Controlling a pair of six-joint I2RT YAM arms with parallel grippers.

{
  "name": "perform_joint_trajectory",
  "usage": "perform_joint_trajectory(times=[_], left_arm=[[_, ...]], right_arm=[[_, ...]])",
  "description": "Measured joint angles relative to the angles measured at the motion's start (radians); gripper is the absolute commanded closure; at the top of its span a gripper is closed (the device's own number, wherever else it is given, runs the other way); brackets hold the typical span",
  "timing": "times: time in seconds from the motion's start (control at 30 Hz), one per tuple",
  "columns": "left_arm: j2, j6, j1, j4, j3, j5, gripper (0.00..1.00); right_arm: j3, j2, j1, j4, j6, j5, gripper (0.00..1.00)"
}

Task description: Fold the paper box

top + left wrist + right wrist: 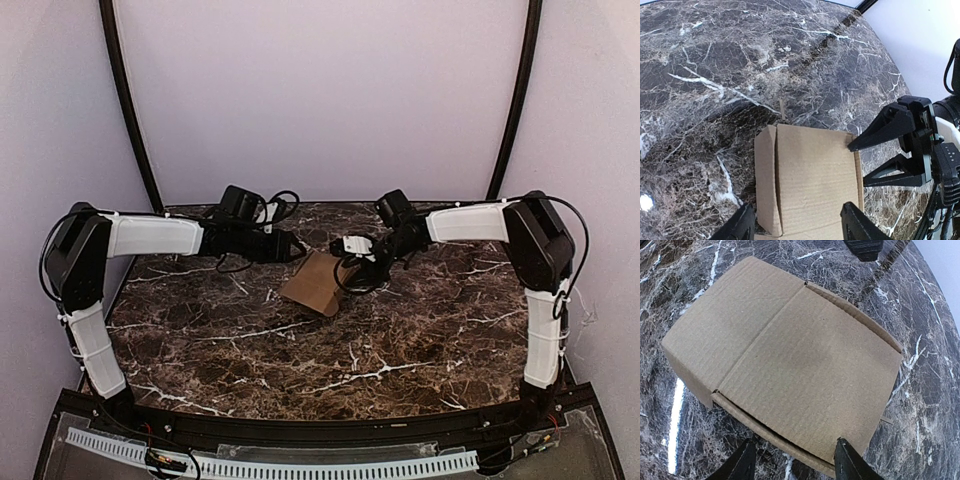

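Toward the far middle of the marble table [400,340], we see the paper box [312,283] sitting between the two hands. It is plain brown cardboard, mostly flat, with a creased side panel bent down along one edge. Our left hand [797,209] stands wide, its two fingers spread over one end of the box, and we cannot tell whether they touch it. Our right hand [794,441] is parted too, straddling the opposite edge. From the left wrist view, one of its fingertips [852,146] meets the box's corner.
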Motion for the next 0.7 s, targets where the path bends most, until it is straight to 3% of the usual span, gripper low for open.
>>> perform_joint_trajectory(times=[0.2, 0.37, 0.53, 0.7], left_arm=[[0.024, -0.031, 0.014, 0.061, 0.0, 0.018, 0.4], [0.037, -0.054, 0.014, 0.102, -0.012, 0.026, 0.4], [0.043, -0.1, 0.016, 0.174, -0.054, 0.016, 0.4], [0.1, -0.109, 0.019, 0.202, -0.039, 0.02, 0.4]], right_arm=[[-0.021, -0.022, -0.007, -0.011, 0.05, -0.027, 0.39], [-0.15, -0.212, 0.034, -0.026, 0.123, 0.047, 0.36], [-0.204, -0.406, 0.294, 0.092, 0.21, 0.315, 0.34], [-0.179, -0.335, 0.499, 0.174, 0.294, 0.563, 0.31]])
